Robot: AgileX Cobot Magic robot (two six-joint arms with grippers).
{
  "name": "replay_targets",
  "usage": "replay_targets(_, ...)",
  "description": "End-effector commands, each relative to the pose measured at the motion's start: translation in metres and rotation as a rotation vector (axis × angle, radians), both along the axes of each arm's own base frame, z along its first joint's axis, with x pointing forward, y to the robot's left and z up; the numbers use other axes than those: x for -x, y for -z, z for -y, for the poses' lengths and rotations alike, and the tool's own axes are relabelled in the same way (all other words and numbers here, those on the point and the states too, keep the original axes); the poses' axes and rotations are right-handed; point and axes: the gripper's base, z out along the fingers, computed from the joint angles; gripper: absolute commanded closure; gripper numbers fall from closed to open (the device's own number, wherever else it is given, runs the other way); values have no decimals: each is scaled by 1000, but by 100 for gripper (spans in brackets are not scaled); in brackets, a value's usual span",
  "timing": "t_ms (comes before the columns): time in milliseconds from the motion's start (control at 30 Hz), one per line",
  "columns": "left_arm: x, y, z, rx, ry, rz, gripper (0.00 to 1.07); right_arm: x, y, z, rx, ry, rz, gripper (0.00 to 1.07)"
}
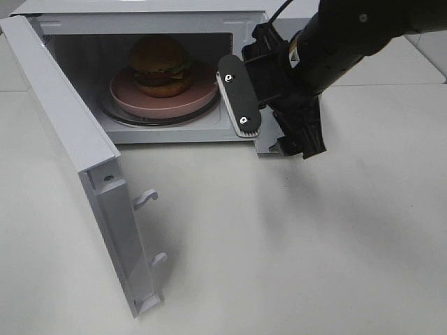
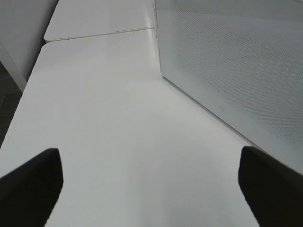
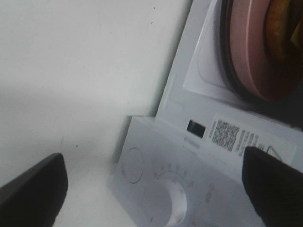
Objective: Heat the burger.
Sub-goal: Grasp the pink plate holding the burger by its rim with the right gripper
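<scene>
The burger point(image 1: 160, 64) stands on a round pink plate point(image 1: 199, 103) on the glass turntable inside the open microwave point(image 1: 140, 14). Its edge also shows in the right wrist view point(image 3: 284, 28), above the plate point(image 3: 251, 52). My right gripper point(image 1: 272, 118) is open and empty. It hovers just in front of the microwave's control panel point(image 3: 156, 156), to the right of the cavity, near the dial point(image 3: 170, 198). My left gripper point(image 2: 151, 189) is open and empty, low over the table beside the door's outer face point(image 2: 236, 71). It is out of the exterior high view.
The microwave door point(image 1: 77, 153) is swung wide open to the left, with two latch hooks point(image 1: 145, 199) on its edge. A round button point(image 3: 134, 164) sits beside the dial. White tabletop point(image 1: 279, 251) spreads in front.
</scene>
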Motion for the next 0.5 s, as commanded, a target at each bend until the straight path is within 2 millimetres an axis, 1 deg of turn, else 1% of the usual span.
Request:
replay_targets(33, 3, 0, 0, 6, -4, 19, 14, -9, 2, -17, -15, -9, 25, 12)
replay_targets(67, 3, 0, 0, 6, -4, 19, 14, -9, 2, -17, -15, -9, 25, 12)
replay_targets(100, 3, 0, 0, 6, -4, 19, 14, -12, 6, -24, -6, -22, 30, 12)
replay_targets(133, 3, 0, 0, 6, -4, 19, 14, -14, 8, -27, -2, -30, 34, 13)
replay_targets(233, 3, 0, 0, 6, -4, 19, 14, -19, 12, -32, -9, -32, 35, 13)
replay_targets(267, 3, 0, 0, 6, -4, 19, 14, -21, 16, -39, -8, -44, 33, 13)
replay_targets(333, 3, 0, 0, 6, -4, 19, 14, -23, 18, -40, -8, -43, 32, 13)
replay_targets(367, 3, 0, 0, 6, -4, 19, 14, -25, 22, -47, -8, -55, 31, 13)
replay_targets(400, 3, 0, 0, 6, -4, 19, 14, -25, 22, -47, -8, -55, 31, 13)
replay_targets(467, 3, 0, 0, 6, -4, 19, 14, -33, 27, -55, -16, -49, 29, 14)
replay_targets(500, 3, 0, 0, 6, -4, 19, 14, -33, 27, -55, -16, -49, 29, 14)
